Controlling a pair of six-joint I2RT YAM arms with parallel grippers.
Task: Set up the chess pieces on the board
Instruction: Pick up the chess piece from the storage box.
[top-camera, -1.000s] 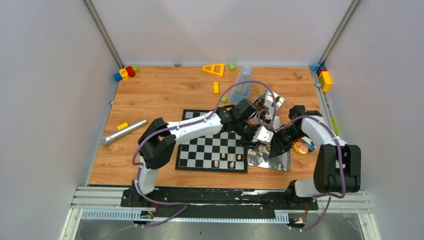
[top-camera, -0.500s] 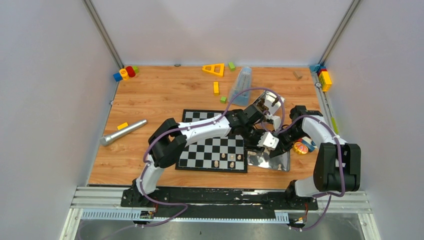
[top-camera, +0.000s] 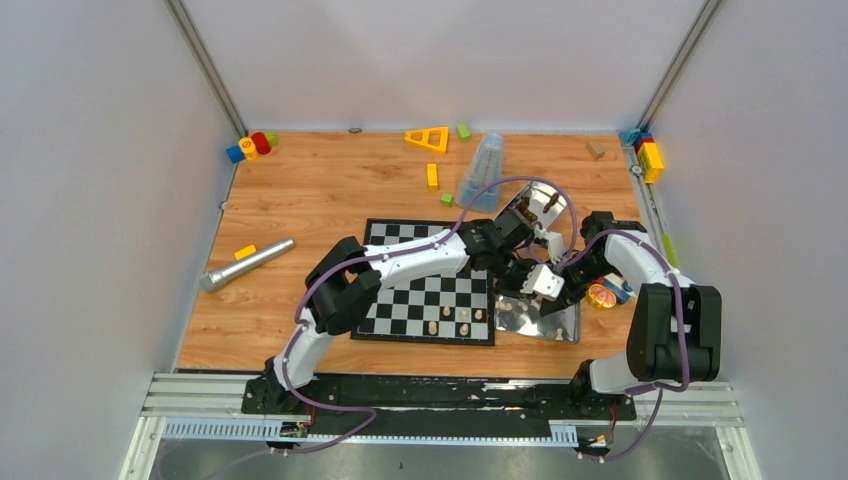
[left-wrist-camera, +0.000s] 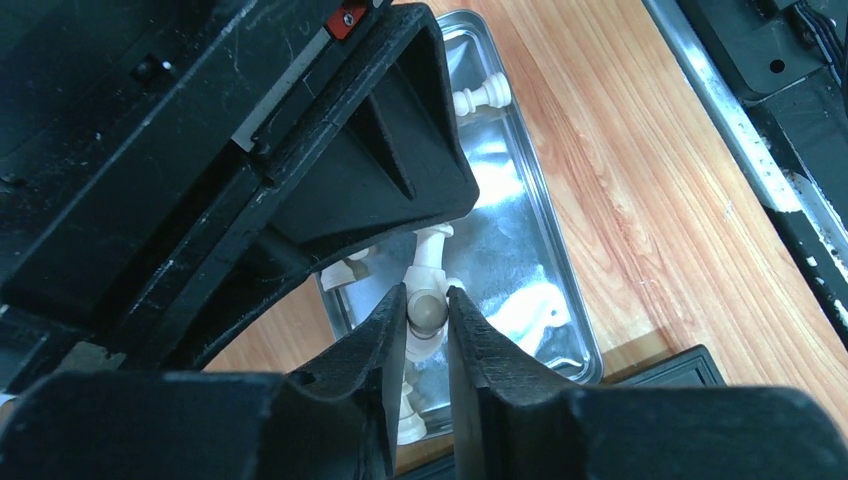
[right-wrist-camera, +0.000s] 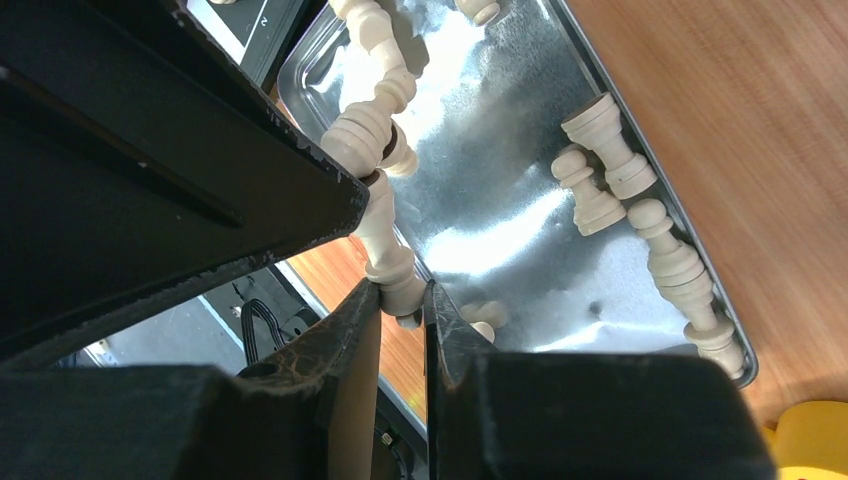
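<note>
Progress check, nearest stuff first. Roughly five chess pieces (top-camera: 455, 320) standing on the near rows of the board (top-camera: 400, 305), off to the left of both pincers. Nothing else set up, most squares bare.

Directly under the pincers: near tray (right-wrist-camera: 500, 230), with a good handful of pale men lying on their sides in it, so plenty left to move.

Left pincer (left-wrist-camera: 425, 300) at that tray, nearly shut, pads either side of a pawn (left-wrist-camera: 424, 312) at its round head and apparently pinching it. Hard to say whether lifted clear yet.

Right pincer (right-wrist-camera: 402, 290) close beside the left one, narrowed to a slit on the base end of the same piece (right-wrist-camera: 383, 215), which slants at the tray's edge.

Just beyond both pincers: second tin (top-camera: 553, 195), seemingly holding darker men, not yet emptied.

Early days overall, probably well under a quarter done. One piece in hand, the rest waiting in the tins.
</note>
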